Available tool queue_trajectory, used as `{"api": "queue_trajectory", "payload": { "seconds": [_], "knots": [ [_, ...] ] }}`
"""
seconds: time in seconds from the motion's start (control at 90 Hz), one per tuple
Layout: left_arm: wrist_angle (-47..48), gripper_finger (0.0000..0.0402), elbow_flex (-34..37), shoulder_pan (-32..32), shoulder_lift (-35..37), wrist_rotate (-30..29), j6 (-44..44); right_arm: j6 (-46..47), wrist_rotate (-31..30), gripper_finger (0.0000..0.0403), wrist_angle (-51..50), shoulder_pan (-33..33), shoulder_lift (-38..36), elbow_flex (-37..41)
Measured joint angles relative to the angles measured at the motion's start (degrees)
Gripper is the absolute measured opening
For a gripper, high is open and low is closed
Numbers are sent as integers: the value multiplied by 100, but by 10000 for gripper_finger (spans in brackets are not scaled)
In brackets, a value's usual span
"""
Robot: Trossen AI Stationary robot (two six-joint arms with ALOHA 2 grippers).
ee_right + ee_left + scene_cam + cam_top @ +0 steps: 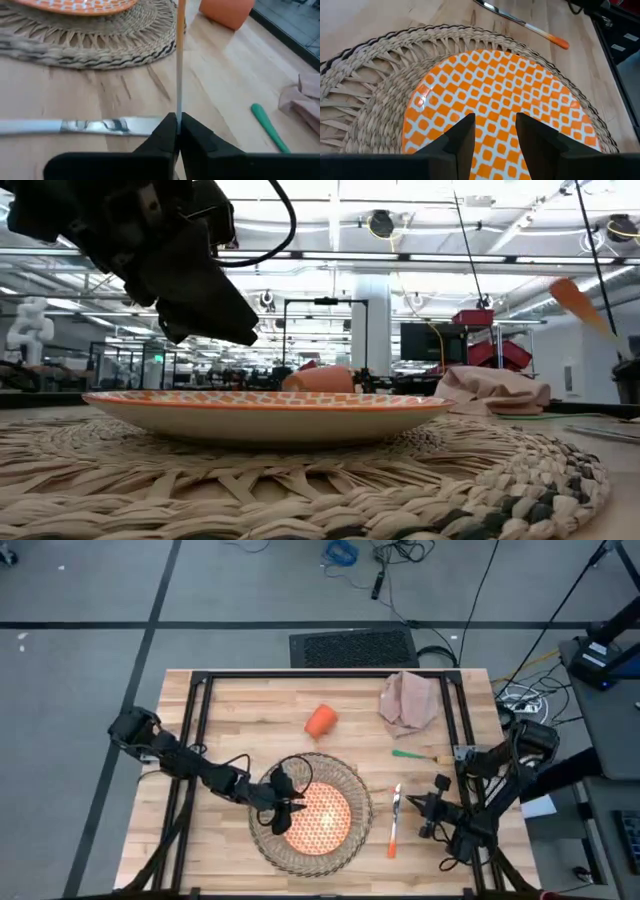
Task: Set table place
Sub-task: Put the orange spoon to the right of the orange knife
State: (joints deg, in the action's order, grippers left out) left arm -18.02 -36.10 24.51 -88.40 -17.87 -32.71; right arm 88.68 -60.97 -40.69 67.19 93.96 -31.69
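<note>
Plate [322, 817] on placemat [352, 792], cutlery [394, 821] beside.

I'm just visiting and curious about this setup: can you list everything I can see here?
table: one, light wood, black frame
wicker placemat: one, tan, near front edge
plate: one, orange-patterned, on the placemat
cup: one, orange, on its side behind the placemat
napkin: one, beige, crumpled, back right
green-handled utensil: one, before the napkin
orange-handled utensil: one, lifted upright
knife blade: one, silver, flat on the table
left gripper: open, over the plate
right gripper: shut on the orange-handled utensil
</note>
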Motion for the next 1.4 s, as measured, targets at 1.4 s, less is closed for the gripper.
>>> {"api": "queue_trajectory", "payload": {
  "seconds": [1.4],
  "knots": [
    [2, 128, -2, -4, 0, -44, -4, -601, 983, 77, 1201, 544, 282, 107]
  ]
}}
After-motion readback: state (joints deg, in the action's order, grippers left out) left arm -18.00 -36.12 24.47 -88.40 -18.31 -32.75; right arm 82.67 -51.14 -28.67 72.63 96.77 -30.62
